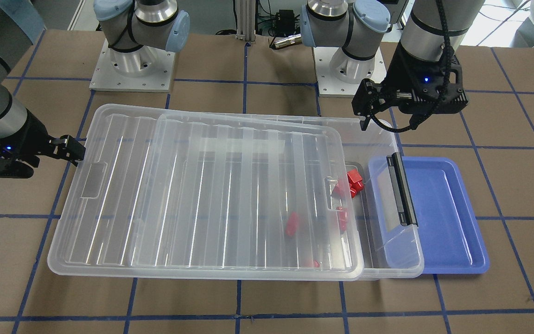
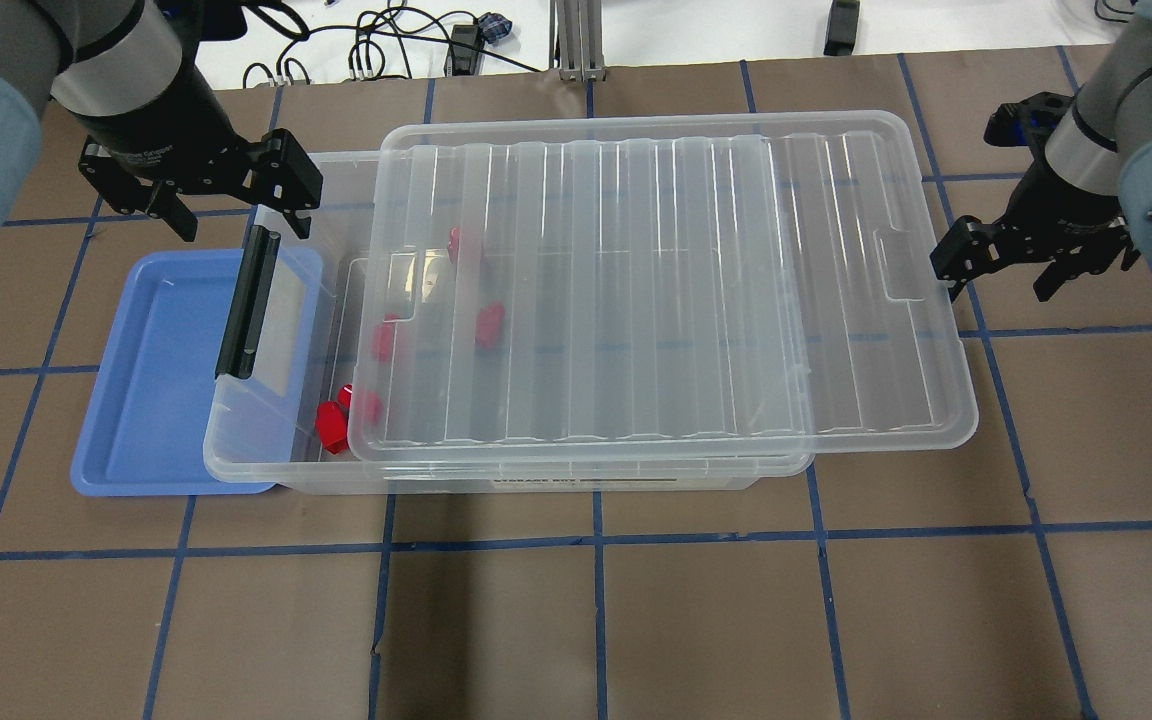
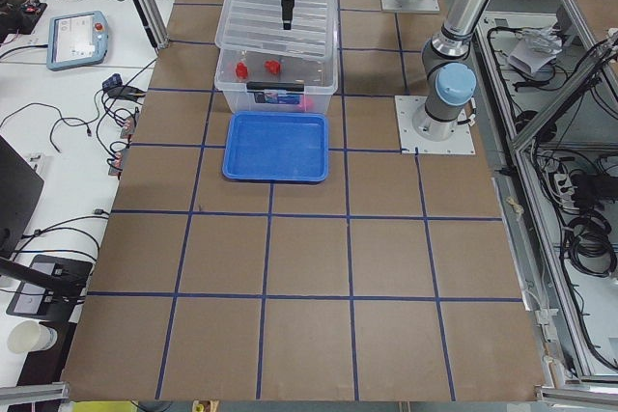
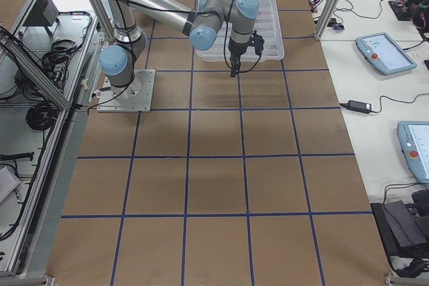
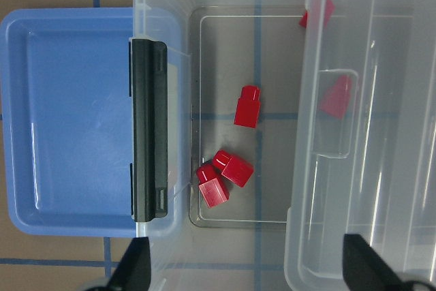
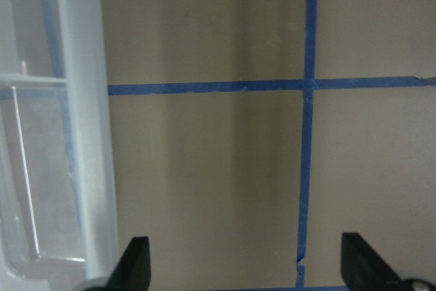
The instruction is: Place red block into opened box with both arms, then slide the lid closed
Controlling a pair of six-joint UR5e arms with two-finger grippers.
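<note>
the lid [image 2: 656,290] lay on the box [image 2: 266,460], offset toward the robot's right, so the end by the black bar [image 2: 248,300] was uncovered. there the red block [image 5: 246,106] rested on the box floor among other red pieces [image 5: 231,168]. the lid looked light and thin, made of smooth clear plastic with stiffening ribs, and probably slippery. i would push its short edge by the notch [image 2: 901,262], not pinch it. the left hand [image 2: 241,215] hung open and empty over the uncovered end. the right hand [image 2: 998,280], also open, was just beside the lid's far edge.
</note>
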